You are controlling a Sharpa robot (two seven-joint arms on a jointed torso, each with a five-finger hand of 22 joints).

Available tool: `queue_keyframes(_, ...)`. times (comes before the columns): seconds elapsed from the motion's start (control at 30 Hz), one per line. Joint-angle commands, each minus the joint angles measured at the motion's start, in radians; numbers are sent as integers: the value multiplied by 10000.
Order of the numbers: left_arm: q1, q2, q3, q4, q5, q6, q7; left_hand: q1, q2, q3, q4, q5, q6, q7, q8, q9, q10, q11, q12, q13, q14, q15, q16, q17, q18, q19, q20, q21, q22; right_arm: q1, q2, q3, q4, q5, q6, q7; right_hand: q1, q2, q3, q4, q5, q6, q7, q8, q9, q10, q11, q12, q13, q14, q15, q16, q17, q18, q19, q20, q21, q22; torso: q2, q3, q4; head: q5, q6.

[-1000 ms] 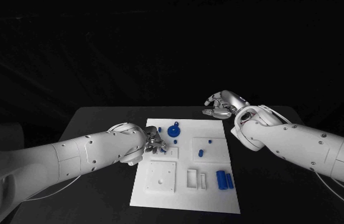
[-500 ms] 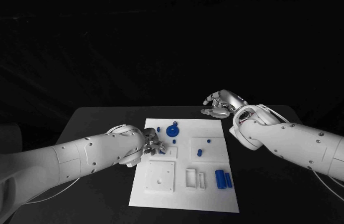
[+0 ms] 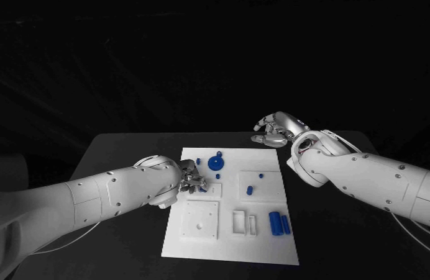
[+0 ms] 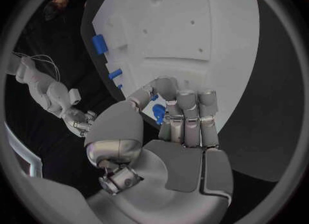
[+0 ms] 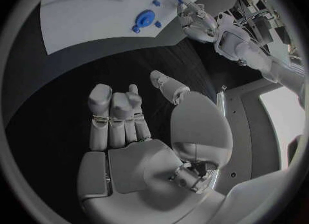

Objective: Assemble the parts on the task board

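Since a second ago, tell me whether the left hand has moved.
Barely, if at all. The left hand sits at the task board's left edge as before, pinching a small blue part; the slight shift matches the whole picture's.

- You will find no readable text, label, brand, number or sign in any of these views.
- The board (image 3: 235, 243) carries no lettering you can read.
- The blue parts (image 3: 279, 223) show no markings you can make out.
- The two hands and arms bear no legible print either.
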Motion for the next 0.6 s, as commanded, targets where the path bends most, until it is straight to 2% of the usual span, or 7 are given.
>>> queue_keyframes(0.03,-44,54,-2,-4,-110,-107,82,-13,83,50,-7,-54,1134,-679,-42,1544,-79,-45,44,17,-14,-70,53,-17,-129,25,-1139,29,16,3,14,6,10,-20,62,56,121,14,-24,13,60,-193,243,41,17,20,26,-1,-16,6,9,-34,-8,938,-25,-58,-43,2,2,-5,2,2,6)
queue_keyframes(0.27,-84,62,-2,15,-136,-296,65,-11,107,65,1,-83,1128,-673,-70,1555,-71,-39,77,22,-9,-75,80,-21,-127,30,-1142,37,25,2,22,6,-2,-20,69,57,120,16,-29,18,63,-188,242,45,19,20,25,1,-19,7,8,-35,-8,938,-25,-58,-44,3,7,-7,-3,-9,2)
queue_keyframes(0.6,-101,69,-2,50,-136,-178,44,-9,121,77,-7,-90,1141,-669,-102,1576,-49,-34,148,40,8,-86,142,-17,-124,45,-1148,61,47,2,41,6,-15,-20,115,51,117,19,-37,26,70,-177,240,52,22,21,23,4,-23,9,7,-37,-7,938,-24,-57,-46,5,4,-6,7,-14,-8)
